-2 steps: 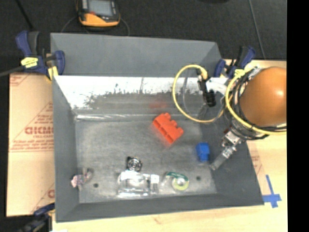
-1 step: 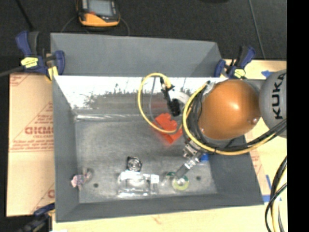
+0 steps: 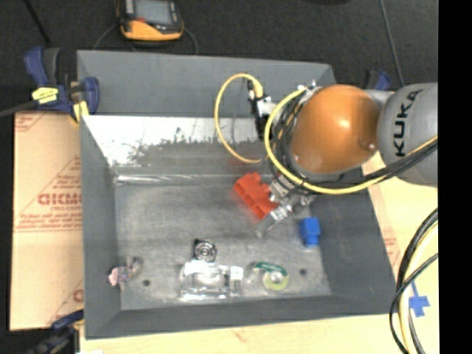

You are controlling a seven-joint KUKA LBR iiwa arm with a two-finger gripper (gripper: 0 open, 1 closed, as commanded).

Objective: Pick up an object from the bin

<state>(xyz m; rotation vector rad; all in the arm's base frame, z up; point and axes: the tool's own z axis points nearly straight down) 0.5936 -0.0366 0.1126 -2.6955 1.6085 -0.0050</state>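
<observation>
I have the gripper (image 3: 279, 211) down just beside the red block (image 3: 253, 193), spread or pressed together I cannot tell; next comes centring, I judge, then closing.

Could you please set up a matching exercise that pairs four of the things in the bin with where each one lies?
Things:
1. red block
2. blue block
3. small pinkish scrap
4. clear plastic piece

Places, as the camera view shows them:
A. just right of the gripper
B. along the bottom edge of the bin floor, about midway
C. just left of the gripper, near the bin's middle
D. bottom-left corner of the bin floor

Pairs: 1-C, 2-A, 3-D, 4-B
</observation>
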